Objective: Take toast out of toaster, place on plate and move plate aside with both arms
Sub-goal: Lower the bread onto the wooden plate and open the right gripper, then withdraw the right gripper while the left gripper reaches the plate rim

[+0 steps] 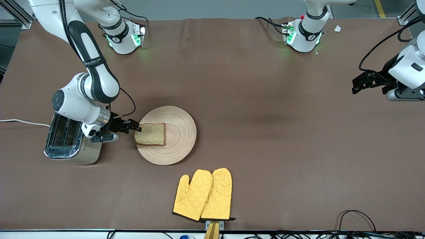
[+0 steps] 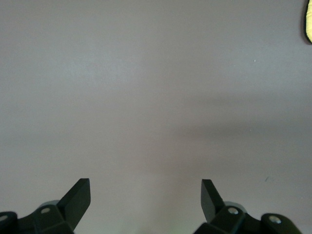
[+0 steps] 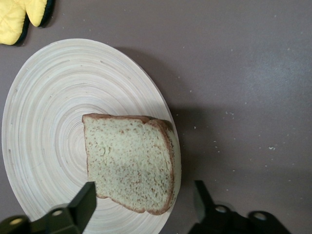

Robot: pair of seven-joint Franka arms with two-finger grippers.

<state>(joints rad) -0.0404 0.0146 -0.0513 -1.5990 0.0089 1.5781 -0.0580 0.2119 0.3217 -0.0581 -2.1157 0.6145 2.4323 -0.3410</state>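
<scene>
Looking at it now: the square speckled light-brown toast slice point(image 1: 150, 134) lies flat on the round pale wooden plate point(image 1: 179, 132), at the rim toward the beige chrome-topped toaster point(image 1: 68, 139), with the right gripper point(image 1: 132, 126) spread open around its edge. Left gripper point(image 2: 146, 200) waits wide open over bare table. You'll find the plate light, stiff and slick, so take it by the rim, one arm each side, and keep it level or the toast will likely slide.

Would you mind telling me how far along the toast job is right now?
Done: the toast is out of the toaster and lies flat on the plate, at the rim toward the toaster. In hand: the right tool is open beside the toast. Left: moving the plate aside; the left tool waits open over bare table.
</scene>
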